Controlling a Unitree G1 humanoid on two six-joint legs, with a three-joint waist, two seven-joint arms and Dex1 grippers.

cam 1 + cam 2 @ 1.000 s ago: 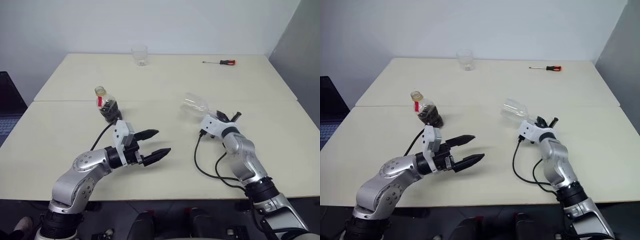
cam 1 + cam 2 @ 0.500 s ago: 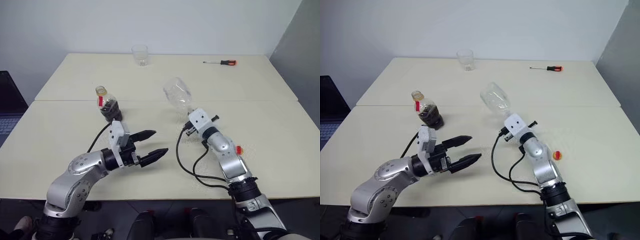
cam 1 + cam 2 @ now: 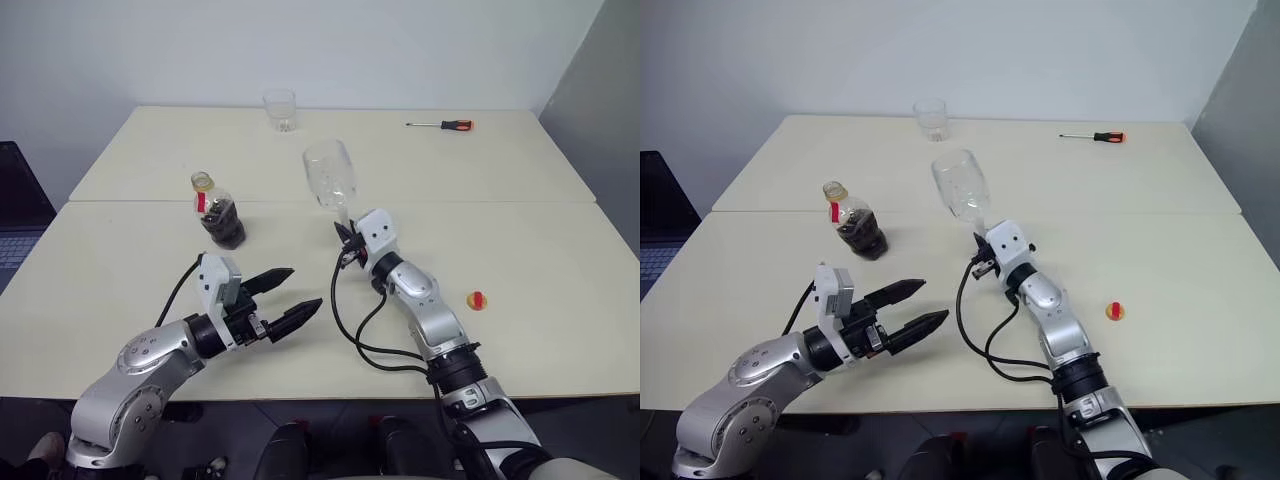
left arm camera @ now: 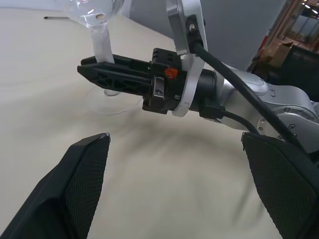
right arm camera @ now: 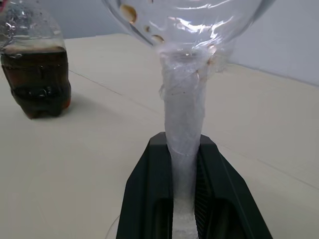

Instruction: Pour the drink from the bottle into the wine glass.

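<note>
The wine glass (image 3: 328, 172) is clear and empty, and it stands almost upright at the table's middle. My right gripper (image 3: 345, 240) is shut on its stem (image 5: 183, 119). The round foot (image 4: 112, 103) is down at the tabletop; I cannot tell whether it touches. The bottle (image 3: 218, 212) stands open-necked to the glass's left, with a red label strip and the dark drink (image 5: 36, 74) filling its lower half. Nearer the front edge my left gripper (image 3: 305, 288) is open and empty. It points toward the right gripper (image 4: 87, 69), well short of the bottle.
A short clear tumbler (image 3: 280, 108) stands at the far edge and a red-handled screwdriver (image 3: 440, 124) lies at the back right. A small red and yellow cap (image 3: 477, 299) lies right of my right arm. A laptop (image 3: 15, 215) sits off the left edge.
My right gripper swung left with the wine glass and rolled it from lying sideways to nearly upright, uncovering the small cap. The left gripper drew back a little and stayed open.
</note>
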